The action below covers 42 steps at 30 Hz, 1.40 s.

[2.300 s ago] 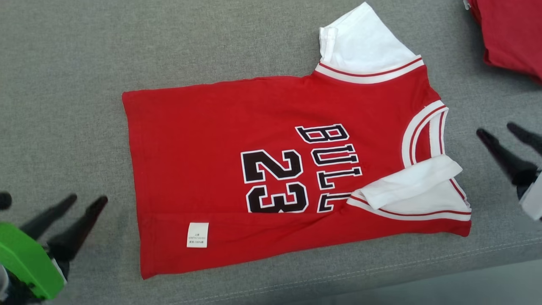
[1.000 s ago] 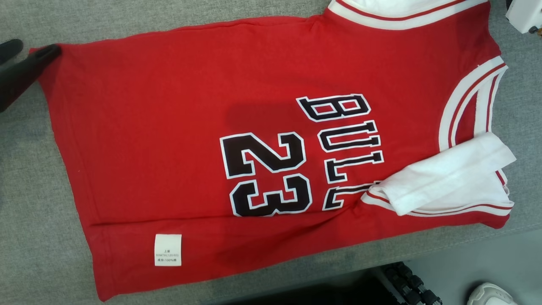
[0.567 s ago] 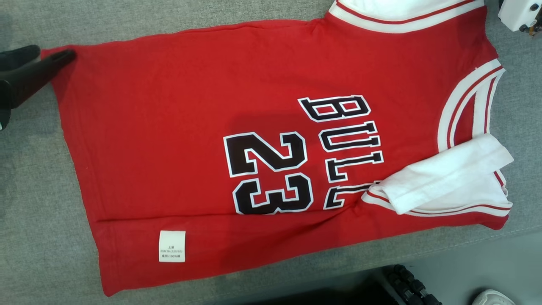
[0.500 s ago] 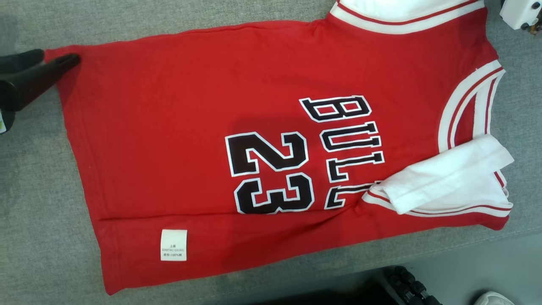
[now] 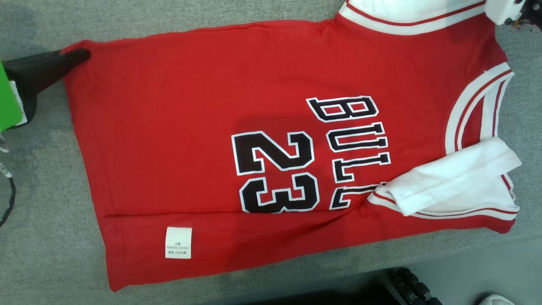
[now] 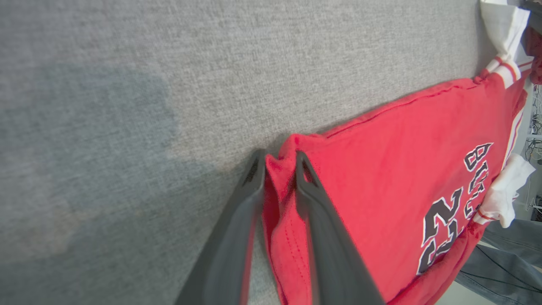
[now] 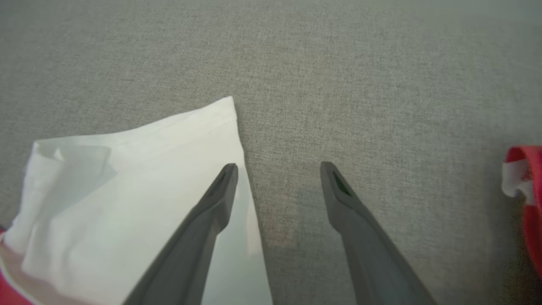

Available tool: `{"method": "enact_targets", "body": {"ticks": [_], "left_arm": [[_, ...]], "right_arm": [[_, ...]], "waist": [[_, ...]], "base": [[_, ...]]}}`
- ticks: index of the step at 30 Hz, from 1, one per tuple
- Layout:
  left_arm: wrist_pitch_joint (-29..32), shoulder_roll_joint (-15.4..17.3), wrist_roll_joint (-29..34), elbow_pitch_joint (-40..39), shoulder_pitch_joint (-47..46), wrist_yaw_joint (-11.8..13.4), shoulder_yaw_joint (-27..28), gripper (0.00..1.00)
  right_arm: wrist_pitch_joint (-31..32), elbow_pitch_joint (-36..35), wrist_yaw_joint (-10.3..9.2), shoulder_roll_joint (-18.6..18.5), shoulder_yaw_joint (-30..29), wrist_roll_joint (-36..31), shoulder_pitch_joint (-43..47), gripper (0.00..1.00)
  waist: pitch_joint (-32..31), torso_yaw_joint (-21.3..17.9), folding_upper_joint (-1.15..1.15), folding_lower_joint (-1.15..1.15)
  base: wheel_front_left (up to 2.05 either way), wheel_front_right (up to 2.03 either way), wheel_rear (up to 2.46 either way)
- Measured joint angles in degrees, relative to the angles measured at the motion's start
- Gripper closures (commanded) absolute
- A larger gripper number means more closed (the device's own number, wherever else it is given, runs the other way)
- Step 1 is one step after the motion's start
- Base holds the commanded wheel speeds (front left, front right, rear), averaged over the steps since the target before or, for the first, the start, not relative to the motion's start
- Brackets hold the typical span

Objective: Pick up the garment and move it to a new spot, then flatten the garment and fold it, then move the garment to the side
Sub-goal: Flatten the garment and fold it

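Desk: Where is the red-and-white "23" jersey (image 5: 190,127)?
Photographer: Flat on the grey fabric surface (image 5: 42,237); the left gripper (image 6: 279,160) pinches its hem corner (image 6: 277,182), the right gripper (image 7: 277,169) gapes open above the white sleeve (image 7: 127,178).

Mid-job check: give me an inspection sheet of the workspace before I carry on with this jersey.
Surface: grey fabric surface, flat.
Job's things: red jersey lying flat, near sleeve folded onto the chest.
Clutter: second red garment off to one side.
Grippers: left gripper jaws pinching the hem corner; right gripper jaws open over the far sleeve edge.
Cables: black cable by the left arm.
Surroundings: pale floor, a shoe.
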Motion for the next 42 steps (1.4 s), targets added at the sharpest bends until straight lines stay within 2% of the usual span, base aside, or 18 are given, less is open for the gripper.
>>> {"method": "enact_targets", "body": {"ticks": [5, 8, 18, 19, 21, 22, 25, 29, 31, 32, 33, 34, 42], "left_arm": [[0.03, -0.85, -0.03, 0.44, -0.48, -0.52, -1.21, 1.0], [0.21, -2.59, -0.02, 1.15, -1.51, -1.02, -2.3, 1.0], [0.71, -4.63, 0.15, 1.94, -2.68, -2.44, -3.98, 1.0], [0.71, -4.7, 0.15, 2.02, -2.83, -2.45, -4.03, 1.0], [0.7, -4.85, 0.22, 2.33, -3.11, -2.55, -4.1, 1.0], [0.7, -5.0, 0.22, 2.48, -3.2, -2.87, -4.17, 1.0], [0.7, -5.48, 0.25, 3.09, -3.43, -3.31, -4.6, 1.0], [0.63, -5.83, 0.66, 3.87, -3.6, -3.58, -4.95, 1.0], [0.63, -5.94, 0.66, 4.1, -3.66, -3.93, -5.06, 1.0], [0.64, -6.06, 0.66, 4.15, -3.7, -3.93, -5.08, 1.0], [0.71, -6.11, 0.66, 4.13, -3.75, -3.93, -5.06, 1.0], [0.73, -6.12, 0.66, 4.11, -3.84, -3.93, -5.06, 1.0], [-0.29, -6.61, 1.55, 5.49, -4.36, -4.54, -4.87, 1.0]], "right_arm": [[-0.04, 1.08, 0.46, 1.63, 1.18, -0.33, -0.94, 0.0], [-0.31, 2.34, 0.75, 1.4, 1.19, -0.77, -1.24, 0.0], [0.63, 4.41, 0.76, 1.65, 2.36, -1.7, -4.24, 0.0], [0.66, 4.5, 0.77, 1.81, 2.59, -1.71, -4.72, 0.16], [0.9, 4.92, 0.93, 2.37, 3.08, -2.07, -5.43, 0.38], [1.05, 5.21, 1.03, 2.66, 3.28, -2.31, -5.6, 0.56], [1.32, 5.9, 1.27, 2.75, 3.66, -2.76, -5.94, 0.6], [1.58, 6.79, 1.42, 2.54, 3.82, -2.77, -6.04, 0.53], [1.65, 7.26, 1.42, 2.43, 3.82, -2.87, -6.18, 0.54], [1.74, 7.42, 1.42, 2.35, 3.82, -3.02, -6.24, 0.56], [2.19, 7.44, 1.42, 2.19, 3.8, -3.11, -6.37, 0.68], [2.52, 7.46, 1.41, 1.99, 3.72, -3.11, -6.67, 1.0], [0.42, 8.21, 1.43, 3.19, 2.63, -2.83, -7.33, 1.0]], "waist": [[0.18, 0.34, 0.0, 0.0], [0.12, 1.22, 0.0, 0.0], [0.37, 4.24, 0.0, 0.0], [0.45, 4.47, 0.0, 0.0], [0.6, 4.81, 0.0, 0.0], [0.62, 4.91, 0.0, 0.0], [0.51, 5.08, 0.0, 0.0], [0.14, 5.23, 0.0, 0.0], [0.05, 5.3, 0.0, 0.0], [0.02, 5.34, 0.0, 0.0], [0.05, 5.39, 0.0, 0.0], [0.15, 5.45, 0.0, 0.0], [0.43, 5.78, 0.0, 0.0]], "base": [[0.0, 0.0, 0.0], [0.0, 0.0, 0.0], [0.0, 0.0, 0.0], [0.0, 0.0, 0.0], [0.0, 0.0, 0.0], [0.0, 0.0, 0.0], [0.0, 0.0, 0.0], [0.0, 0.0, 0.0], [0.0, 0.0, 0.0], [0.0, 0.0, 0.0], [0.0, 0.0, 0.0], [0.0, 0.0, 0.0], [0.0, 0.0, 0.0]]}}
